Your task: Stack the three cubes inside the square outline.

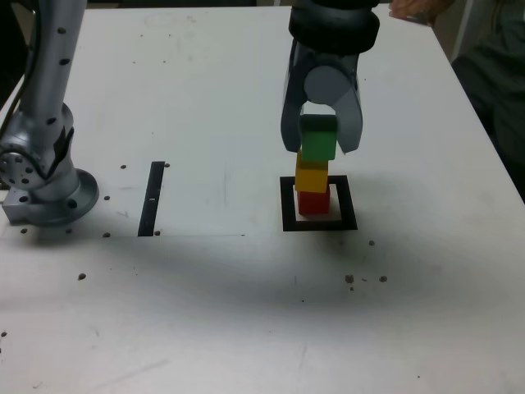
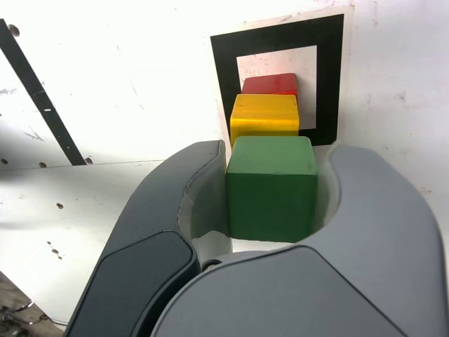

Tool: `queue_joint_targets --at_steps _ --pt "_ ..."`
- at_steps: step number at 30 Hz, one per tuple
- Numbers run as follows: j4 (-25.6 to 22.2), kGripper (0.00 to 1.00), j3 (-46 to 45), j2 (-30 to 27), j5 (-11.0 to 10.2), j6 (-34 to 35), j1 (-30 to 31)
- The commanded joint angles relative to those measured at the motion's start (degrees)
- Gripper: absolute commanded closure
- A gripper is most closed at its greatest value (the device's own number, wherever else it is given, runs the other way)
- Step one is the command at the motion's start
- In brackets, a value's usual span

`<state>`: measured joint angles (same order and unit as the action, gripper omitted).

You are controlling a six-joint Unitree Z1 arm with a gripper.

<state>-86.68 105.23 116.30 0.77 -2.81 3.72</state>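
One broad, scuffed white counter [image 1: 205, 312] carries the whole scene. The grey metal arm base [image 1: 51, 193] stands on it at the exterior view's left. Well over to its right, the dark grey, curved end effector [image 1: 319, 146] reaches in from the far side, its two jaws either side of the topmost block. Whether they are clenched on it or have just let go I cannot tell: each lies very close to a side face, and contact is not clear.

Nearer than the jaws lies the flat black square outline [image 1: 348, 205] with its white centre; the straight black strip [image 1: 151, 199] is well to its left.

Three equal, solid-coloured blocks make the tower: the smooth red cube [image 1: 314, 203] lowest, within the outline; the glossy yellow cube [image 2: 264, 112] above it; the matt green cube [image 2: 271, 207] uppermost, between the jaws.

They look light, stiff and hard to damage, though the polished faces could slide on each other. I'd take the green one squarely by its two opposite side faces, around mid-height, and part the jaws evenly and straight outward, since a sideways drag on one face might shift the blocks beneath.
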Motion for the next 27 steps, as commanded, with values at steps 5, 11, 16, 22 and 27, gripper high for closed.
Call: queue_joint_targets --at_steps 5,11,16,22,27 --pt "0.4 0.00 -0.6 0.2 0.2 -0.2 0.0" --pt "0.4 0.00 -1.0 0.1 0.3 -0.4 -0.2" --pt "0.5 0.00 -1.3 -0.2 0.2 -0.4 -0.2" --pt "0.5 0.00 -2.5 -2.5 -0.5 -0.4 -0.2" --pt "0.9 0.00 -6.1 -6.8 -1.2 -0.4 -0.3"
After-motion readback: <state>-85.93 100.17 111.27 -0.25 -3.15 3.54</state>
